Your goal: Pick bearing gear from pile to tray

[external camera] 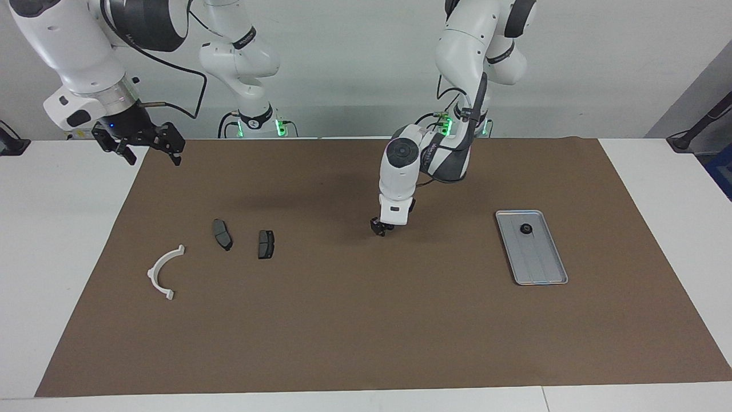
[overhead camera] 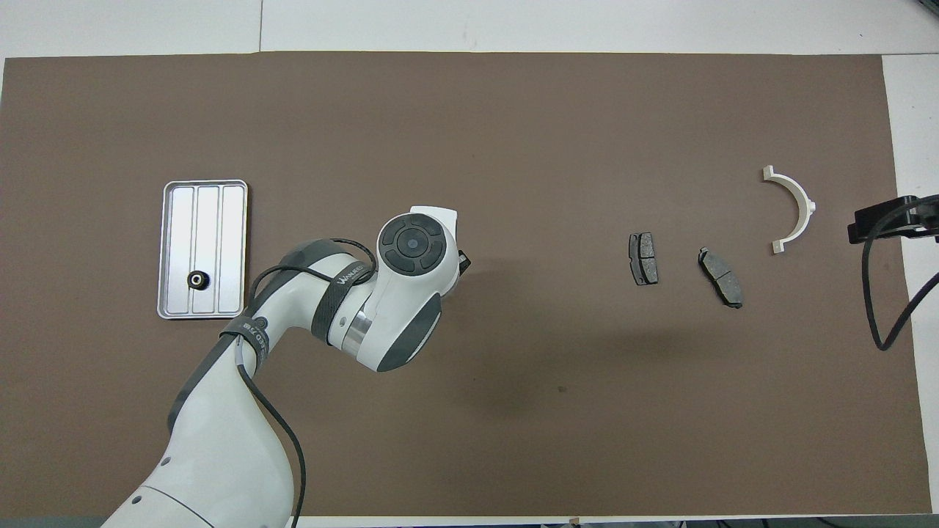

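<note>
A small black bearing gear [external camera: 525, 229] lies in the silver tray [external camera: 540, 263] at the end nearer the robots, also seen from overhead as gear [overhead camera: 196, 279] and tray [overhead camera: 207, 220]. My left gripper [external camera: 380, 229] is down at the brown mat mid-table, shut; its own wrist hides whether anything sits between the tips. From overhead only a black edge of the left gripper [overhead camera: 462, 258] shows. The pile's two dark brake pads [external camera: 222, 234] [external camera: 266, 244] and white arc bracket [external camera: 163, 272] lie toward the right arm's end. My right gripper [external camera: 140, 150] hangs open in the air over the mat's corner there.
The brown mat [external camera: 366, 332] covers most of the white table. The overhead view shows the brake pads [overhead camera: 643, 258] [overhead camera: 721, 277] and the bracket [overhead camera: 796, 209] side by side. The right gripper [overhead camera: 888, 222] shows at the mat's edge, with its cable hanging below.
</note>
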Controlling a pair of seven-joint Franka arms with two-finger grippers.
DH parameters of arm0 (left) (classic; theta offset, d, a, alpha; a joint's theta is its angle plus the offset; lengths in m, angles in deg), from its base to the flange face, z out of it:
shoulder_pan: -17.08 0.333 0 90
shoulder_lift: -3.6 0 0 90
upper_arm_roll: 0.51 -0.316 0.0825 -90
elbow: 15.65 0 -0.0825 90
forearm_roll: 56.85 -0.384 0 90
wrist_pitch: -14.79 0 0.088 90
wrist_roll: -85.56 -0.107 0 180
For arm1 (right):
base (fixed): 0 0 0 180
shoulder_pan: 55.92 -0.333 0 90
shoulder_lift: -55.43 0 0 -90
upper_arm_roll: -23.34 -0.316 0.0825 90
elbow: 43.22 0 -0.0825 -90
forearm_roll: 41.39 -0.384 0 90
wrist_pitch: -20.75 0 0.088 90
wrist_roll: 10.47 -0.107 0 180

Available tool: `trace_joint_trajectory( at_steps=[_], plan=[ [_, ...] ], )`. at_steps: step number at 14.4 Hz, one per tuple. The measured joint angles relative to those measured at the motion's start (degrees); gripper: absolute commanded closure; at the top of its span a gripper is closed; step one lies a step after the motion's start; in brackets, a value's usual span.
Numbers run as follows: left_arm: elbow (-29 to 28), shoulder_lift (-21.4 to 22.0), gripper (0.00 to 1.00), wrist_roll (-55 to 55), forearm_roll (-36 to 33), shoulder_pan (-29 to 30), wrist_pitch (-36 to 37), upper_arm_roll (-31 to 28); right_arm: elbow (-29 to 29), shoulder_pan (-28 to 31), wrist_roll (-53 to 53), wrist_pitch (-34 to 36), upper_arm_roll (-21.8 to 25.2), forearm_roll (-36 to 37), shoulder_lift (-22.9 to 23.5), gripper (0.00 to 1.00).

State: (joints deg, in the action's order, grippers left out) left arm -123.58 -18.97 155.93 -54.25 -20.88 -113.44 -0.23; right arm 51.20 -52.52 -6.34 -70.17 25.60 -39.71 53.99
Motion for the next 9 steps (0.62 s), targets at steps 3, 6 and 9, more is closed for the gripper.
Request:
trace_joint_trajectory(
  at_steps=[3, 6, 9],
  plan=[
    [0.0, 0.3, 1.00, 0.4, 0.0, 0.0, 1.6, -0.4, 0.0, 0.0, 0.0, 0.0, 0.0, 0.0, 0.0, 0.00],
    [0.0, 3.6, 1.00, -3.7, 0.0, 3.3, 6.6, -1.6, 0.0, 0.0, 0.0, 0.0, -0.1, 0.0, 0.0, 0.00],
    [-1.0, 9.2, 1.00, -13.2, 0.0, 11.1, 12.3, -1.9, 0.0, 0.0, 0.0, 0.0, -0.1, 0.0, 0.0, 0.00]
  ],
)
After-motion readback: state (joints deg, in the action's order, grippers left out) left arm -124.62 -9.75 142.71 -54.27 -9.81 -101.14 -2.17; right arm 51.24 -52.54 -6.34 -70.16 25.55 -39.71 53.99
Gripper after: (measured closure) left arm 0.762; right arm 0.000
